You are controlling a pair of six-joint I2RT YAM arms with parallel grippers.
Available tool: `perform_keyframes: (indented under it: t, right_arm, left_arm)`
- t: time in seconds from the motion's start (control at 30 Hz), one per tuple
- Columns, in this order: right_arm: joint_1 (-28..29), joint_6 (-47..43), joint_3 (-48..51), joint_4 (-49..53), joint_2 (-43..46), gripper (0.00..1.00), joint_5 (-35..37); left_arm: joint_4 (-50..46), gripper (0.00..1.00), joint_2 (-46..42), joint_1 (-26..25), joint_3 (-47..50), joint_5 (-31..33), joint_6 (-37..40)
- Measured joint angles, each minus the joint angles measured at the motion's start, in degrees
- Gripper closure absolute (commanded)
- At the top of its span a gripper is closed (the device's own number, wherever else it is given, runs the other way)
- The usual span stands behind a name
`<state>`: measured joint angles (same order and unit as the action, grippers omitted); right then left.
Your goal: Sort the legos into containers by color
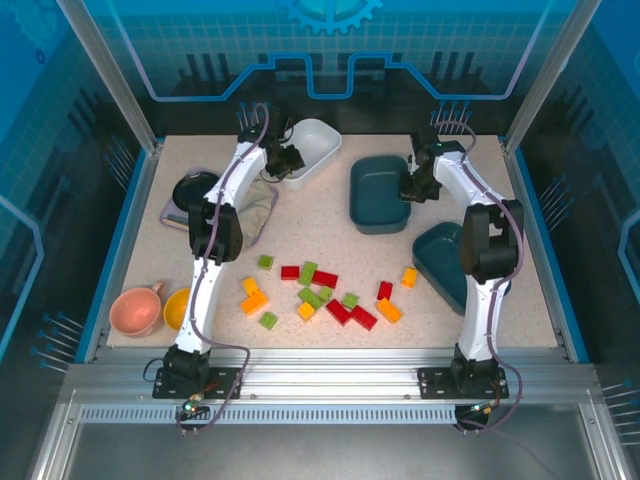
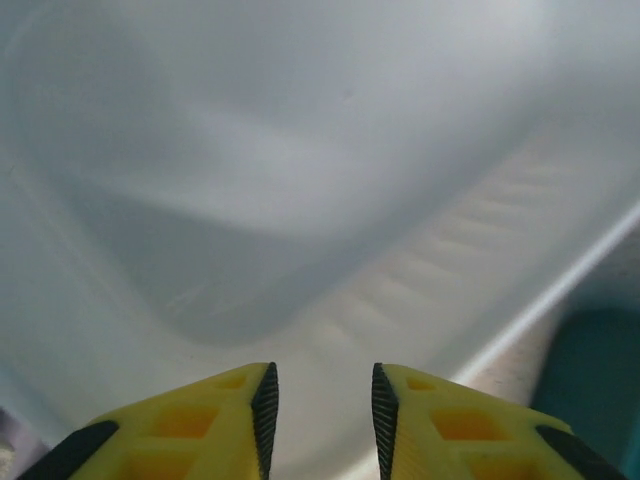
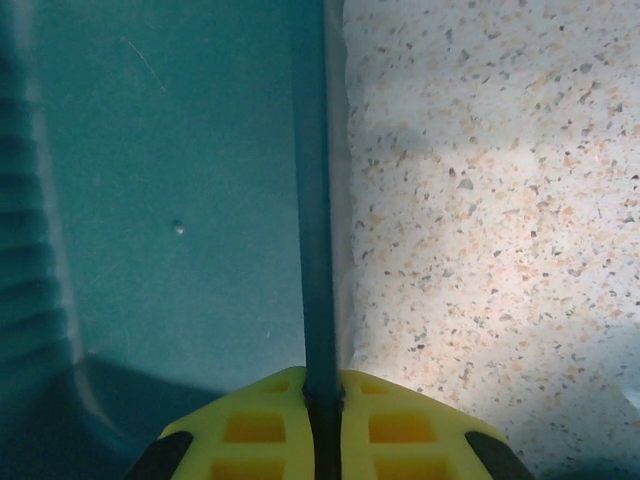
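Observation:
The legos, red (image 1: 324, 279), lime green (image 1: 308, 272) and orange (image 1: 254, 300), lie scattered on the table's near middle. The white tray (image 1: 318, 140) stands at the back. My left gripper (image 1: 291, 160) is at its left rim; in the left wrist view its jaws (image 2: 320, 385) are still apart over the white tray, closing. One dark teal tray (image 1: 375, 195) sits right of centre. My right gripper (image 1: 412, 188) is shut on its right rim, and the thin rim (image 3: 318, 200) runs between the pads. A second teal tray (image 1: 440, 255) lies under the right arm.
A black bowl (image 1: 195, 188) and a crumpled cloth (image 1: 255, 205) lie beside the left arm. A pink cup (image 1: 138, 310) and a yellow bowl (image 1: 177, 308) stand at the near left corner. Speckled tabletop (image 3: 480, 200) lies right of the gripped teal tray.

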<state>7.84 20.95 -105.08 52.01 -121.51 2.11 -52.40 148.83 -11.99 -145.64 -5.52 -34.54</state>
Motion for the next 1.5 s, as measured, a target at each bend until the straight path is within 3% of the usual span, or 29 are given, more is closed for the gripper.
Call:
perform_keyframes:
  t: [0.27,0.6,0.87,1.13,1.23,1.4,1.5]
  right_arm:
    - [0.0,5.8,-6.8,-0.5,-6.3,0.94,-4.4]
    - [-0.1,8.3,-10.0,-1.1,-9.9,0.94,-7.4]
    - [-2.2,4.4,-10.1,-0.5,-9.9,0.94,-8.2]
    - [-0.1,-2.1,-7.4,-0.1,-8.7,0.93,-8.5]
    - [1.0,-3.1,-6.1,0.1,-8.0,0.84,-8.6]
    - [2.4,-4.0,-4.7,0.9,-6.9,0.5,-8.6]
    - [3.0,-3.9,-1.5,0.9,-3.0,0.47,-7.9]
  left_arm:
    - [0.3,0.68,0.3,-0.2,-0.1,-8.0,0.0]
    - [2.1,0.69,0.3,-6.7,2.3,-17.5,-5.0]
    - [6.1,0.72,-1.7,-10.7,8.3,-18.6,-8.5]
    - [6.4,0.71,-10.0,-11.9,18.6,-13.9,-9.0]
    - [5.1,0.71,-12.2,-11.8,19.8,-12.6,-8.8]
    - [4.5,0.65,-16.3,-11.9,24.2,-11.6,-8.4]
    - [4.4,0.58,-17.6,-12.0,24.3,-11.0,-8.0]
